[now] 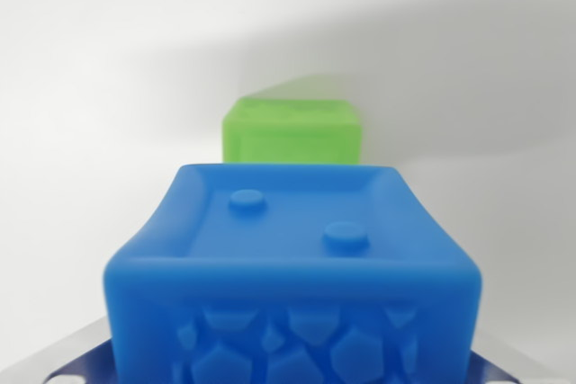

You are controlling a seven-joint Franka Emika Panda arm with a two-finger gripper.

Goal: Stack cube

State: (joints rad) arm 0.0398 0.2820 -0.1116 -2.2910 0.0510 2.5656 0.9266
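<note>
The table (108, 87) is plain white and matte, filling the background of the wrist view. A soft grey shadow (432, 69) crosses it from the upper middle toward the wrist view's right, while its left side lies brightly and evenly lit.

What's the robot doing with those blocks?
This is the view from the robot's wrist camera. A blue cube fills the near part of the picture, with two round bumps on its top face. A green cube sits behind it on the white table. The two are not stacked. Metal bits show at the bottom corners, and the claw holds the blue cube.
</note>
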